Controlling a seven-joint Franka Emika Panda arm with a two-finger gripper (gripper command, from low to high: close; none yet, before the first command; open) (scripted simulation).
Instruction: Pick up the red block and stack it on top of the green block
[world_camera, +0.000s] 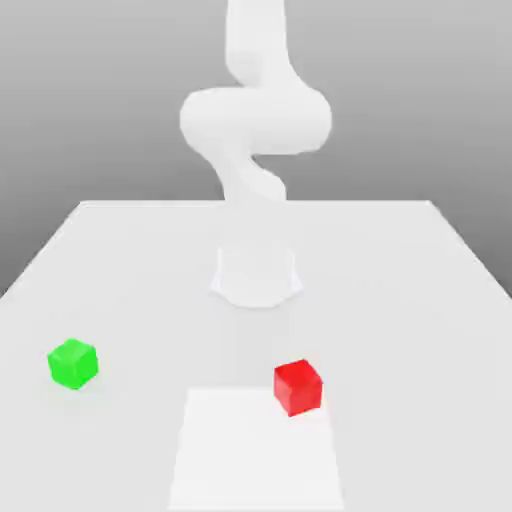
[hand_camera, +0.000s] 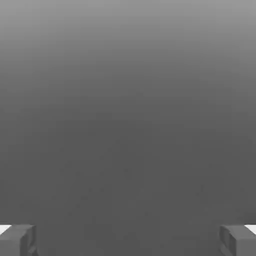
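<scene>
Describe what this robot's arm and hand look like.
The arm is plain white, built of thick rounded segments on a round white base. No cables or markings show. In the hand view, the hand has two blocky grey fingertips with white-edged tops.

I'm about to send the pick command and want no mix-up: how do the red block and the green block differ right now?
Colour: the red block is bright red, the green block bright green.
Place: the red block sits toward the exterior view's right, at the edge of the lighter patch on the table; the green block sits far to the exterior view's left, on the plain tabletop.
Shared: both are small matte cubes of about equal size, resting flat, well apart, neither held.
</scene>
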